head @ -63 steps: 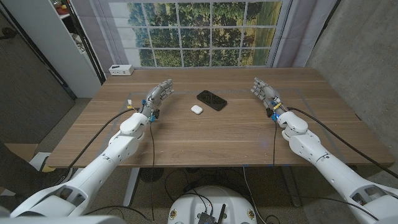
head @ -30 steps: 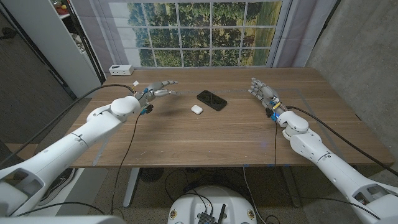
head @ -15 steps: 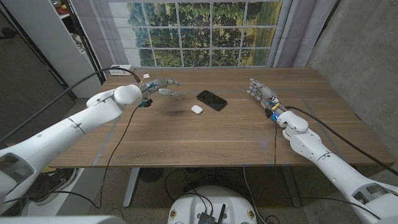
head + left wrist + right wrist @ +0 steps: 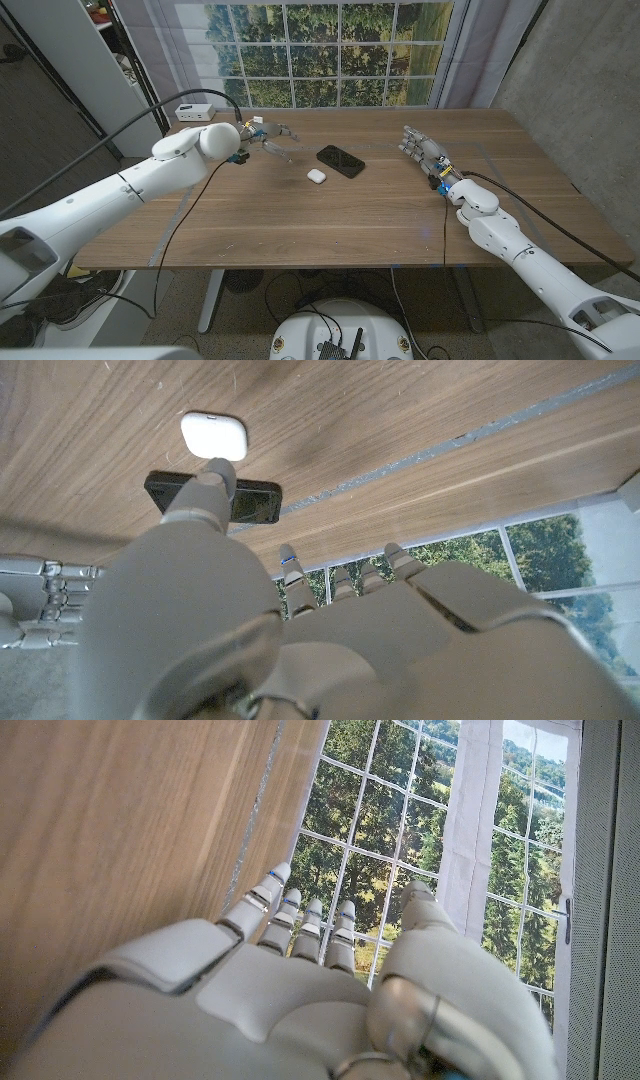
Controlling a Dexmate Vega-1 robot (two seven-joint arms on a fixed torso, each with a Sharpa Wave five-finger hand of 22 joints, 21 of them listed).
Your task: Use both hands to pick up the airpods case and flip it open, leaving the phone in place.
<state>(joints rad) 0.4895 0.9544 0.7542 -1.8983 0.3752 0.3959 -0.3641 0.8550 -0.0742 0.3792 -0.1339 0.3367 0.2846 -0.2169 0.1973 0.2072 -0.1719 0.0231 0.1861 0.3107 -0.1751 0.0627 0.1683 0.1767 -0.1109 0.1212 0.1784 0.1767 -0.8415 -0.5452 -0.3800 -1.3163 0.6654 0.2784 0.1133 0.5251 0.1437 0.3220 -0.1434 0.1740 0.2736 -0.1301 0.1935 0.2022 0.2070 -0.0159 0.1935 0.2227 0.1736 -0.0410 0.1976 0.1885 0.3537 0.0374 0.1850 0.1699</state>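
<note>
The small white rounded airpods case [image 4: 316,175] lies on the wooden counter [image 4: 330,225], just beside the black slab phone [image 4: 340,160], between the two robot hands. The left robot hand [image 4: 267,138] hovers near them, fingers apart and empty. The right robot hand [image 4: 424,147] is well apart to the other side, fingers spread, holding nothing.

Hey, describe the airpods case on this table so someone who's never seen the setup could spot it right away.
Start at the wooden table in front of the window. Near its middle, toward the far side, lies a dark phone. The airpods case sits just beside it on the robot's side: a small, white, rounded pebble shape, the only white thing there.
</note>
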